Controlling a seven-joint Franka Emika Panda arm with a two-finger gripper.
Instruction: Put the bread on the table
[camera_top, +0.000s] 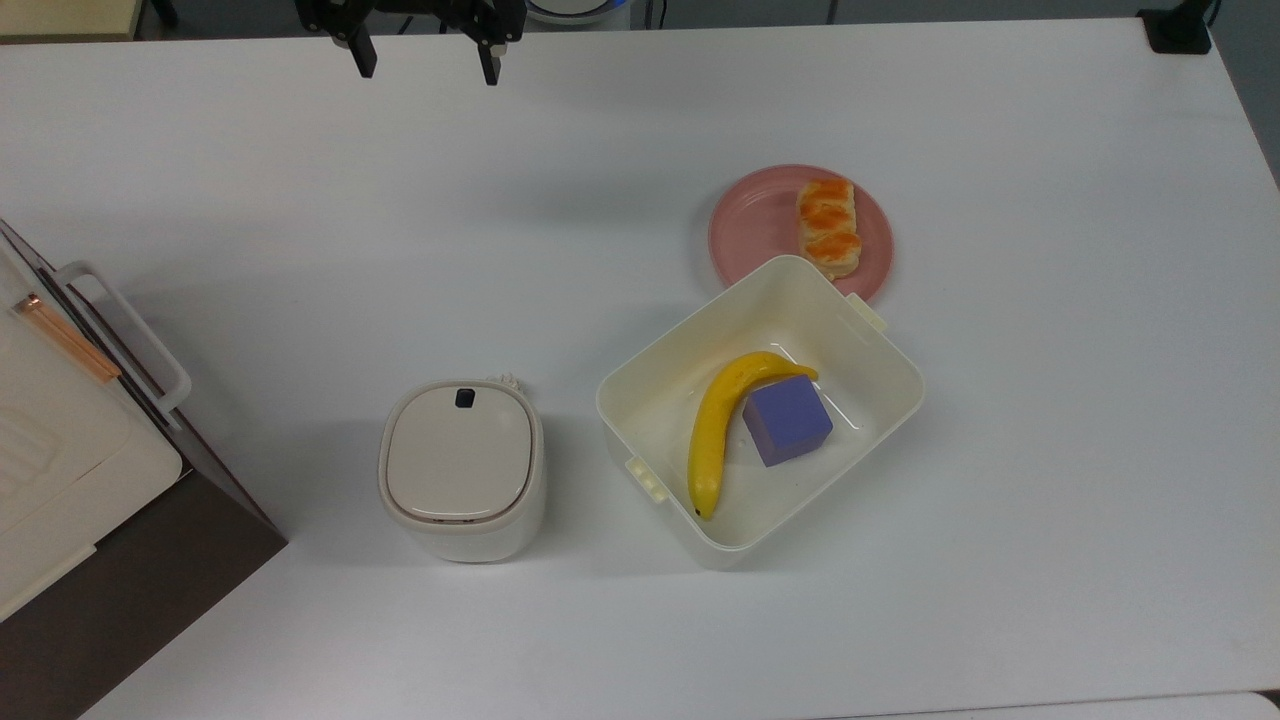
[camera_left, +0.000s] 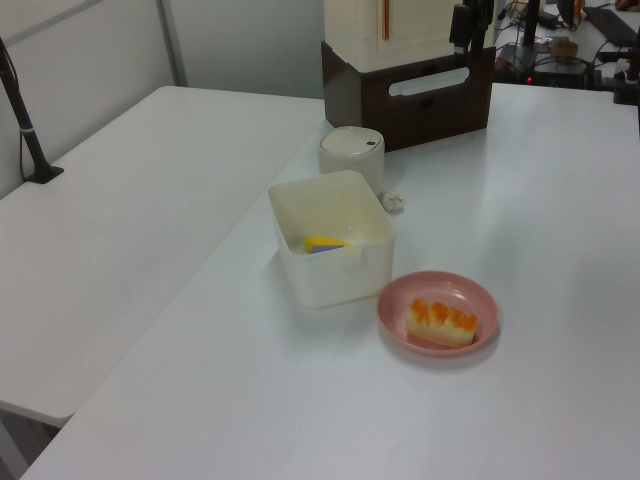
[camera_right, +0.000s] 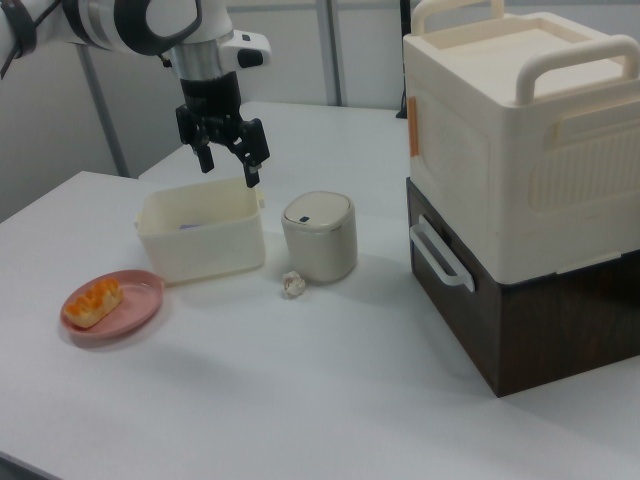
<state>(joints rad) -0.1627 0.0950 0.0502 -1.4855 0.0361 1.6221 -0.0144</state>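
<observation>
2 fingers (camera_top: 421, 60) are hanging wide open, holding nothing, far from the bread (camera_top: 829, 227) sitting on the pink plate (camera_top: 745, 225); reaching it is coming next.

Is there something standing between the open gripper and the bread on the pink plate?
Nothing visible does. The gripper hangs open above bare table, and the bread lies uncovered on the pink plate. The cream bin stands beside the plate, nearer the top view's bottom, off the direct line.
</observation>
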